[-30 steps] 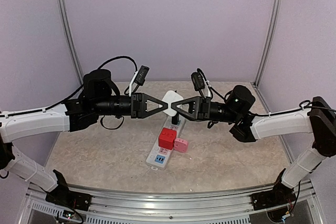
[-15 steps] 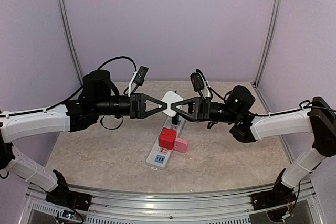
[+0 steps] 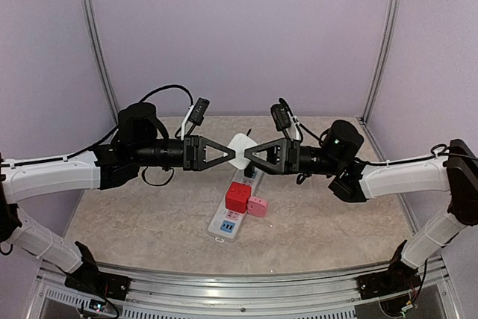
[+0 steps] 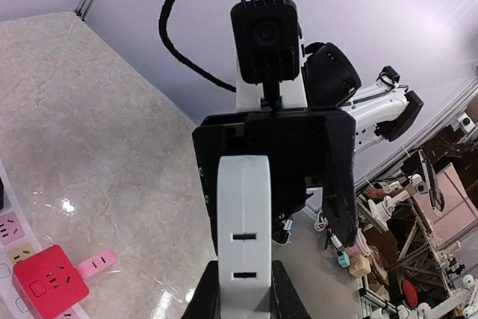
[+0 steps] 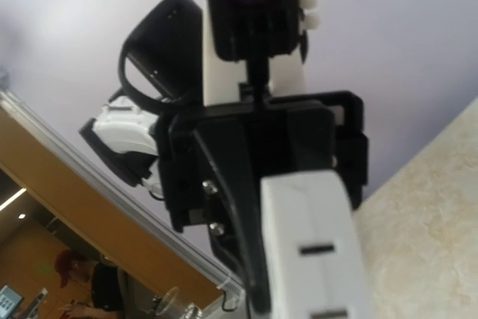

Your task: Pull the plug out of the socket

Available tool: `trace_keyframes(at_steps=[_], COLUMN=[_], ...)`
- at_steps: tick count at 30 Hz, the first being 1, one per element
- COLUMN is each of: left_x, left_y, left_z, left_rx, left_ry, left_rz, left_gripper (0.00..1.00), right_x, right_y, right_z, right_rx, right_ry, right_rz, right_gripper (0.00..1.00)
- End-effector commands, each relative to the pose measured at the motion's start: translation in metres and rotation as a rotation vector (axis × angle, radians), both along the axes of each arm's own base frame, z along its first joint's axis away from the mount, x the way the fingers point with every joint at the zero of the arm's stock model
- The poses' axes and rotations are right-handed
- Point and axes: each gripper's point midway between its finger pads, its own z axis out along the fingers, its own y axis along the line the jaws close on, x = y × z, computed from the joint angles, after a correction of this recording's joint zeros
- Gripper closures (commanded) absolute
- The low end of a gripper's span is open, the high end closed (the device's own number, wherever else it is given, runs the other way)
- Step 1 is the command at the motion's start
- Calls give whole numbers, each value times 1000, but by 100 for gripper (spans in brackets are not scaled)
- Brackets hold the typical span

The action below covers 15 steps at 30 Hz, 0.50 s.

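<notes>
A flat white plug [image 3: 240,151] with rounded corners hangs in the air above the far end of the socket [image 3: 226,222], a long white power strip with pastel outlet faces. My left gripper [image 3: 231,156] is shut on the plug's left edge. My right gripper [image 3: 251,156] is opening at its right edge. In the left wrist view the plug [image 4: 243,222] stands edge-on between my black fingers [image 4: 203,298], with two slots showing. In the right wrist view the plug [image 5: 314,244] fills the lower middle beside one finger [image 5: 237,214].
A red cube adapter [image 3: 238,196] and a pink plug [image 3: 258,206] sit on the strip's middle. Both also show in the left wrist view, the red cube [image 4: 45,287] and the pink plug [image 4: 95,262]. A black plug [image 3: 251,172] sits near the strip's far end. Metal posts stand at the back corners.
The white plug has shifted slightly left between the two grippers. Both grippers have shifted slightly, the left keeping hold and the right opening.
</notes>
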Motion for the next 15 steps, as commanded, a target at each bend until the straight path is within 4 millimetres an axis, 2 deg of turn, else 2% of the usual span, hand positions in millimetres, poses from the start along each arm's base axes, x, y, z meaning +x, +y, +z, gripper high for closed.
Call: trace_keyframes(at_steps=[1,5,9,12,15], left_x=[23,38,66,93,123], left_y=[19,36,64,97,140], left_z=[-24,-29,-35,-47,-64], left_rx=[81,121,210,337,533], left_ry=[11,3,-3,12,15], left_rz=[114,197,355,534,741], left_gripper=[100,100,100,100,100], right_x=[-5,9,22,30,33], right_y=[-11,-15,-23,-29,-36], right_z=[24,6,-12,-18,-16], right_rx=[4,-96,-210,-293,-338], right_ry=[-92,-84,-94,-130,-169], right_rz=[-16,-76,-160,-223,-267], right_gripper=[41,36,29,28,26])
